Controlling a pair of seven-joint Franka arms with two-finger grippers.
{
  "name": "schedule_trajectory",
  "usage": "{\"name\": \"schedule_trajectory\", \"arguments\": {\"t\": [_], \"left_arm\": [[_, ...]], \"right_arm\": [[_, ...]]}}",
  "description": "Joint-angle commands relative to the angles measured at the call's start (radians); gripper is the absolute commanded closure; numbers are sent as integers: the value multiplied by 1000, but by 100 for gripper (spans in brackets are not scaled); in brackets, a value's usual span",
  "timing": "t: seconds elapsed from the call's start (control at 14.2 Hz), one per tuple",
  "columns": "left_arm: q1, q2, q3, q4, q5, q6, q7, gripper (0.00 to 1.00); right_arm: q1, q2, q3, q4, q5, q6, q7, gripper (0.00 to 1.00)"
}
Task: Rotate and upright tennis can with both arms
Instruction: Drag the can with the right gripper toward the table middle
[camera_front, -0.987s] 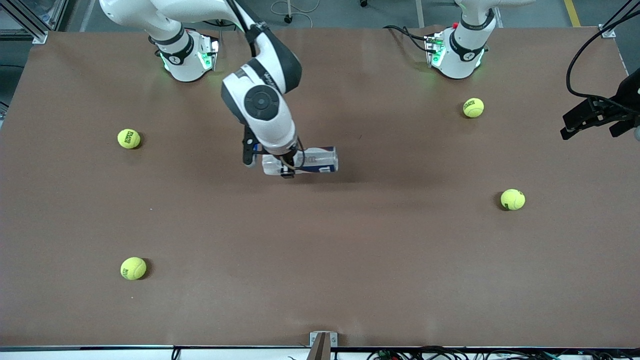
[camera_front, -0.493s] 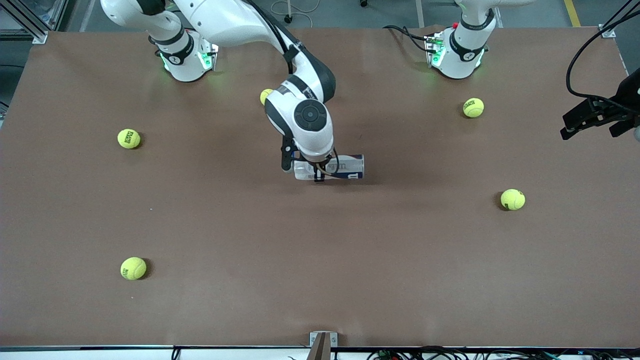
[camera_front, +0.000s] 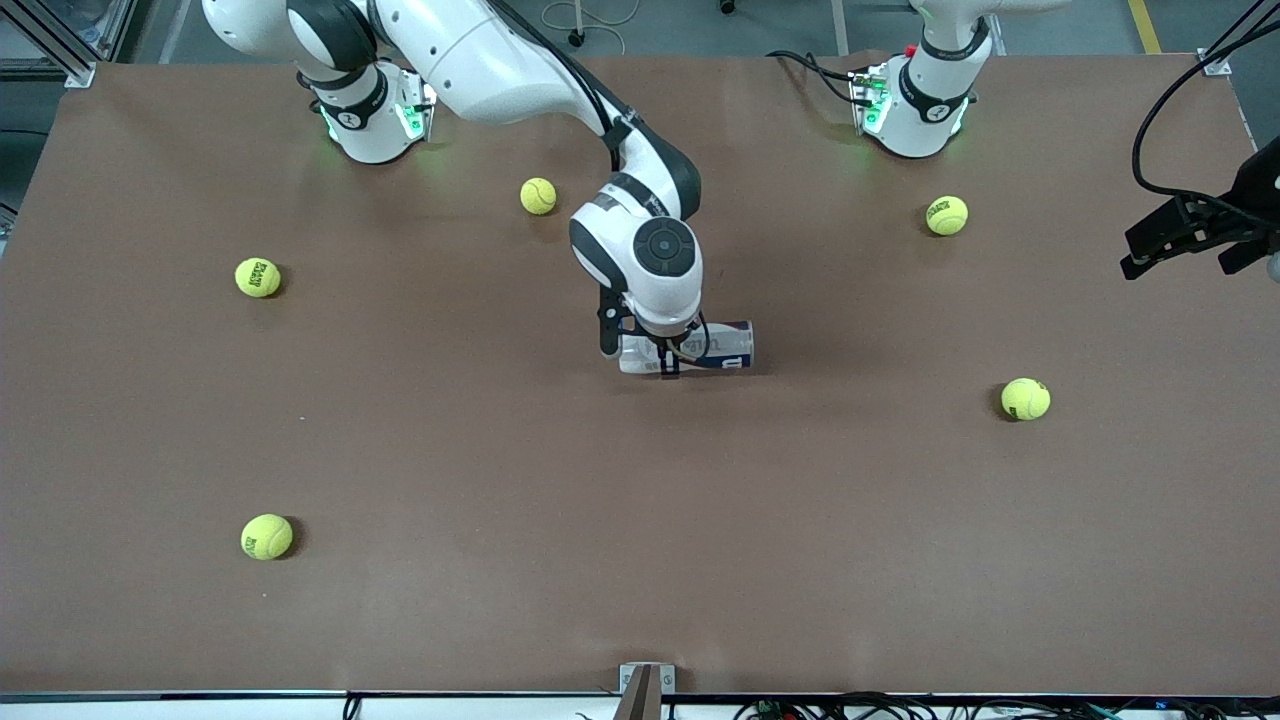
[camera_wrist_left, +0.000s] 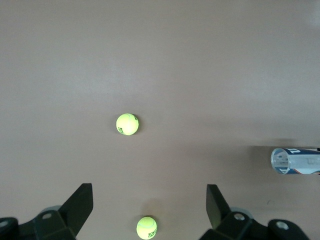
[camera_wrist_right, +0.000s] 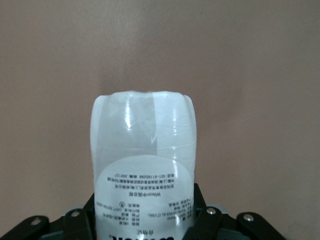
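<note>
Currently the right gripper (camera_front: 668, 362) is clamped across the tennis can (camera_front: 722, 346), which is held on its side just above mid-table, clear end toward the right arm's end. Left gripper (camera_wrist_left: 149, 204) hangs fully spread and empty, high over the left arm's end above two tennis balls (camera_wrist_left: 127, 124).

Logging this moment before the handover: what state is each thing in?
Clear plastic tennis can with white and navy label: on its side just above the table, gripped.
Right gripper: shut on the tennis can.
Left gripper: open, empty, waiting.
Five yellow-green tennis balls: loose on the table.
</note>
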Motion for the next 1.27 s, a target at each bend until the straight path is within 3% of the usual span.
{"name": "schedule_trajectory", "arguments": {"t": [0.0,0.21,0.49,0.99,1.2], "left_arm": [[6,-2,-3,5,-9,-8,-6,0],[6,-2,-5,5,-9,-8,-6,0],[6,-2,-5,5,-9,-8,-6,0],[6,-2,-5,5,-9,-9,3,0],[5,12,-6,2,-1,-9,-6,0]], "right_arm": [[18,68,-13,84,-45,-14,31,28],[32,90,-12,94,-88,-4,27,22],[32,96,-12,96,-103,19,19,0],[20,79,-3,133,-107,7,-29,0],[21,64,8,166,-100,-59,-30,0]]}}
